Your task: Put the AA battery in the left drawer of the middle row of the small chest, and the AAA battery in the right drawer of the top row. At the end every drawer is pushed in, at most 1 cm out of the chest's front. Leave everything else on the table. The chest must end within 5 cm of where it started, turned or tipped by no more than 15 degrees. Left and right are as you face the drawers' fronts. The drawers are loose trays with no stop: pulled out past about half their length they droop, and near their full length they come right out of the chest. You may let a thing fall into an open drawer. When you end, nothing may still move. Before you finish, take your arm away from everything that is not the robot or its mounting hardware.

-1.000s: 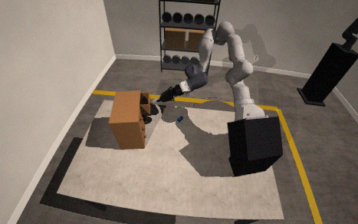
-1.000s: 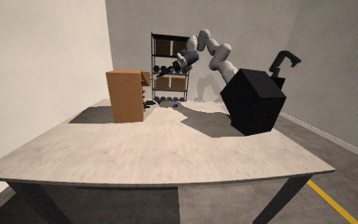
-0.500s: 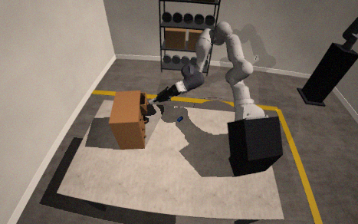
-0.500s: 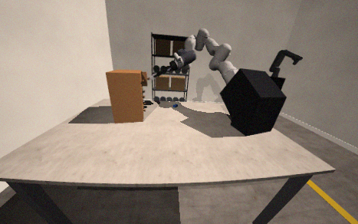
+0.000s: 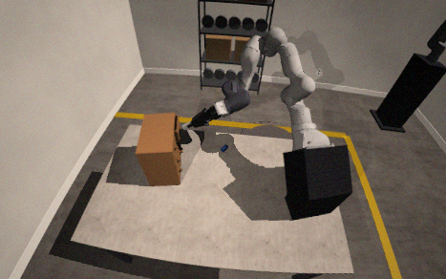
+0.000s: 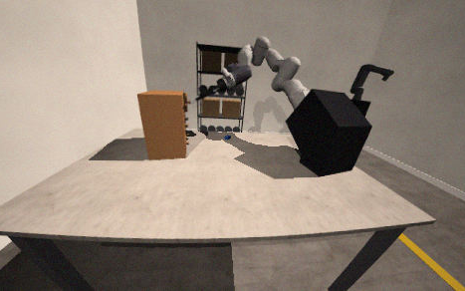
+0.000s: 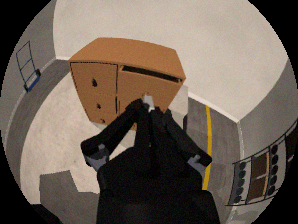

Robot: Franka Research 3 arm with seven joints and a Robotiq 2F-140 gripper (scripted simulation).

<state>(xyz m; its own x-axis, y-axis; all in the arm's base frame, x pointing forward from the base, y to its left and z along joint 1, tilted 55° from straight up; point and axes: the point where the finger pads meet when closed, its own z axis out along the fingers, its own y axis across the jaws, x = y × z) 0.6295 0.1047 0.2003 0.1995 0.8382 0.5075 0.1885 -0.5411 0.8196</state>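
Reaching toward the chest [image 5: 159,148], the arm [image 5: 296,88] stretches from its black base [image 5: 316,179] across the table [image 5: 214,225]. In the top view the base sits at about 3 o'clock on the table and the chest at about 9 o'clock. The claw [image 5: 185,125] is squeezed all the way shut, with nothing between its fingers. Its tip is right by the top edge of the chest's front, on the far side. From these views I cannot tell if it touches the wood.

The chest is an orange-brown box. It stands straight up on the table. In the wrist view the claw [image 7: 147,103] points at the chest [image 7: 127,70], and a dark slit shows along the top row on the right side, so that drawer [image 7: 152,72] looks open a little. The drawer fronts [image 7: 100,92] to the left of the slit look pushed in, with small dark knobs on them.

A small blue battery [image 5: 223,148] lies on the table between the chest and the base, at about 3 o'clock from the chest. It lies near the chest but apart from it, in the arm's shadow. It is too small to tell if it is the AA or the AAA one. In the side view the same blue battery [image 6: 227,137] lies on the far part of the table [image 6: 198,199], past the chest [image 6: 163,125]. I cannot find the other battery.

A dark shelf [image 5: 233,43] stands behind the table.
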